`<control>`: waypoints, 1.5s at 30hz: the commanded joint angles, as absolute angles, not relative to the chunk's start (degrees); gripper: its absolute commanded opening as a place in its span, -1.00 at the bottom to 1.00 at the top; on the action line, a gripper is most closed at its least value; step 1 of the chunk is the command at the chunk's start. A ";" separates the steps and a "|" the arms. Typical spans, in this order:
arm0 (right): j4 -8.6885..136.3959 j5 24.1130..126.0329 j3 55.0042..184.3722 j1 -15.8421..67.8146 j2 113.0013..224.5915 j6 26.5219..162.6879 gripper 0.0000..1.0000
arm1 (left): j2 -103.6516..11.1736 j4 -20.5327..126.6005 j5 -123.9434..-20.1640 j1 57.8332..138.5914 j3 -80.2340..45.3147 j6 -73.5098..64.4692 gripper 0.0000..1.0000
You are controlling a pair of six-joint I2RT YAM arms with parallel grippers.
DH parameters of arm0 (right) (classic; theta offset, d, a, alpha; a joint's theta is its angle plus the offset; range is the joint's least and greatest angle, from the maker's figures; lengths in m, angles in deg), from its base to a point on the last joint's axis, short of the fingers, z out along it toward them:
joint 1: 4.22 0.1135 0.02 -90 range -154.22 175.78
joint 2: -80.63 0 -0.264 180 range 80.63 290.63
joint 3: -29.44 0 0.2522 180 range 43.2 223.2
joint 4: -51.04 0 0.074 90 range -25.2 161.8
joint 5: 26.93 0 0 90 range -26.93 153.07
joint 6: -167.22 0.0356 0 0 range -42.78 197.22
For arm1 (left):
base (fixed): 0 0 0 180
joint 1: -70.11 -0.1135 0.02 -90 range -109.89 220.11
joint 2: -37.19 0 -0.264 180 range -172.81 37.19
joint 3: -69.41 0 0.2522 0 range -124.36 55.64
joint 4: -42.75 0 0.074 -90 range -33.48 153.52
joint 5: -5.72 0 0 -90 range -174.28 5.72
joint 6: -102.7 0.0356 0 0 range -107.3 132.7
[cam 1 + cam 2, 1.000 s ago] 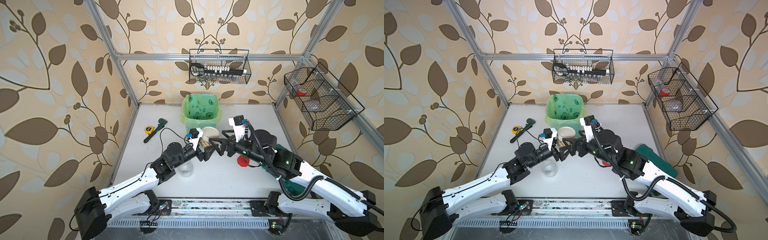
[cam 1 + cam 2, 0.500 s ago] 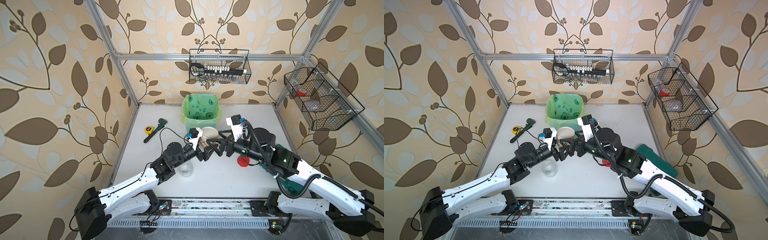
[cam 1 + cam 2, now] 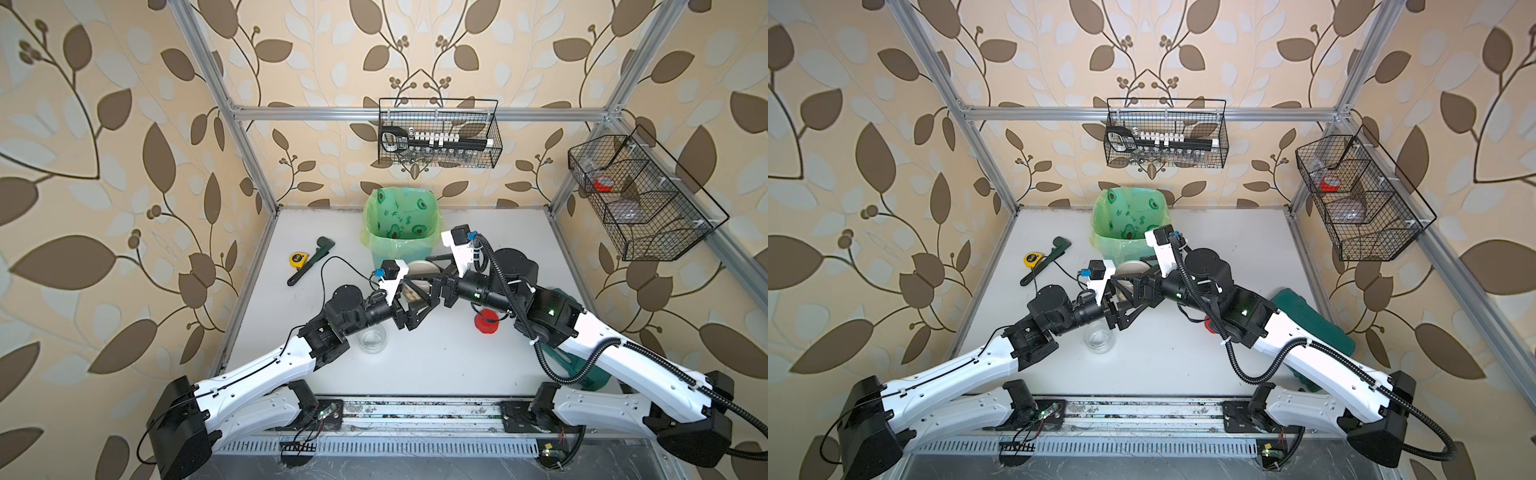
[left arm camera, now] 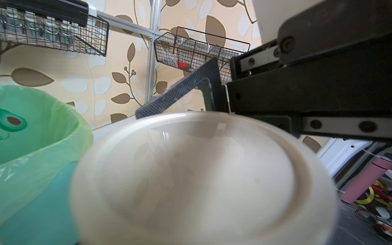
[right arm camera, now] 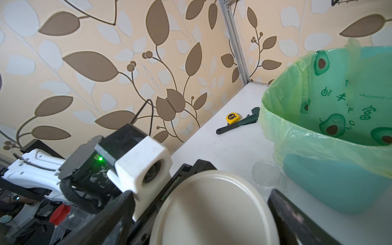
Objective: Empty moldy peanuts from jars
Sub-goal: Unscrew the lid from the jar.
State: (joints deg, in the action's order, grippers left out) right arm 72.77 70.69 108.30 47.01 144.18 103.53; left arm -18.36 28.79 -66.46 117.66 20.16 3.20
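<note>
Honestly, pulling the lid off was what seemed to be in hand. The short jar (image 3: 410, 294) was clamped between the left fingers (image 3: 1128, 314), which were spread wide because the glass was wide. The moldy peanuts (image 3: 413, 296) were seen through its side, just under the beige lid (image 5: 212, 207). The right fingers (image 4: 180, 93) were splayed wide on either side of that lid with nothing gripped yet. Whether a pad was brushing the rim couldn't be told.

To get it done well, the right fingers should probably be centred on the lid and brought down only as far as its rim before being closed, so the glass isn't pinched too. A flat push-on lid was what it looked like, so a straight pull away from the left fingers would likely beat a twist, though that's a guess. The jar ought to be held level meanwhile, or nuts could get spilled on the bench (image 3: 436, 353) instead of into the green-lined bin (image 5: 286, 131), which stood just beside the right fingers.
</note>
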 commanded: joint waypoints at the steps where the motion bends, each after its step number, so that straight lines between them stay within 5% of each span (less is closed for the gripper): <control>1: 69.02 78.75 106.90 48.14 144.41 103.06 0.97 | -18.69 25.48 -63.88 117.84 17.39 3.05 -1.00; 15: 76.07 69.55 104.62 46.60 136.33 99.74 0.98 | -12.70 24.67 -71.82 117.77 21.96 4.04 -1.00; 28: 79.31 80.75 107.58 46.82 137.91 100.01 0.98 | -10.70 26.06 -73.54 117.75 23.17 4.04 -1.00; 45: 79.37 79.86 108.50 48.25 140.32 99.67 0.99 | -12.34 25.19 -72.48 117.75 23.65 2.91 -1.00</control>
